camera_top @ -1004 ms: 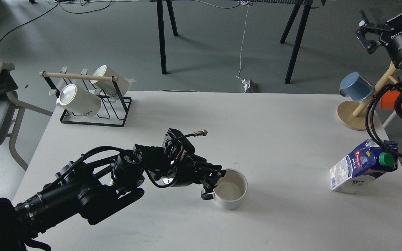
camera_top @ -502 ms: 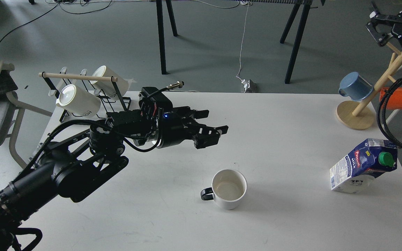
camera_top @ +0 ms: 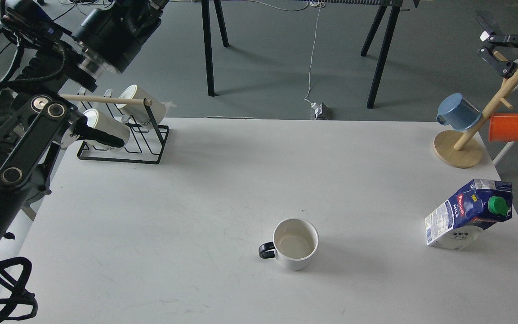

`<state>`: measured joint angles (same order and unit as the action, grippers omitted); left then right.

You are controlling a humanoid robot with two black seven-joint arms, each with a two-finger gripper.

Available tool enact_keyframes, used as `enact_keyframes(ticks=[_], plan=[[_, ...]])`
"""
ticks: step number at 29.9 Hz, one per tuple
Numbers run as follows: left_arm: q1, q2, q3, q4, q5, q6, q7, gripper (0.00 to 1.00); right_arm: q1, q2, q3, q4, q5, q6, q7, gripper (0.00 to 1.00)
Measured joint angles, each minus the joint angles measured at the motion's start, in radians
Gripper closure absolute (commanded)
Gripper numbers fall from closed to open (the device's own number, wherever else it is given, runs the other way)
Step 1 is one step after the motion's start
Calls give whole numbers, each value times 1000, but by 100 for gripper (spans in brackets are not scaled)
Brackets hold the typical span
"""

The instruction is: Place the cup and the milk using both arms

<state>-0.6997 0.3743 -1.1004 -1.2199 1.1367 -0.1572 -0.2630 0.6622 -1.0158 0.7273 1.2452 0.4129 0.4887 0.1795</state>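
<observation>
A white cup (camera_top: 295,243) with a black handle stands upright and alone on the white table (camera_top: 223,180), front of centre. A blue and white milk carton (camera_top: 468,220) with a green cap stands near the table's right edge. My left arm (camera_top: 29,135) is raised high at the far left; its gripper end runs past the top edge and is out of view. My right gripper (camera_top: 489,42) is open and empty, high at the top right, next to the wooden mug tree, far above the carton.
A black wire rack (camera_top: 122,155) with two white mugs stands at the back left, partly behind my left arm. A wooden mug tree (camera_top: 459,150) with a blue cup (camera_top: 459,111) and an orange cup (camera_top: 507,127) stands at the back right corner.
My left gripper moved away from the cup, rose, and swung up and back to the left out of view. My right gripper drifted right and stayed high. Cup and carton have not moved.
</observation>
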Motion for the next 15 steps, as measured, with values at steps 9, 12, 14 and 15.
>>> enact_keyframes(ticks=[9, 12, 14, 15], plan=[[0, 53, -6, 101, -365, 37, -16, 0, -200, -190, -1, 79, 96, 0, 24, 1], [-1, 67, -7, 146, -472, 37, -14, 0, -263, -196, -3, 43, 120, 0, 37, 1], [-3, 76, -8, 164, -513, 37, -13, 0, -295, -197, -4, 25, 128, 0, 54, 1], [-3, 82, -10, 168, -525, 36, -13, 0, -307, -197, -4, 20, 132, 0, 62, 1]])
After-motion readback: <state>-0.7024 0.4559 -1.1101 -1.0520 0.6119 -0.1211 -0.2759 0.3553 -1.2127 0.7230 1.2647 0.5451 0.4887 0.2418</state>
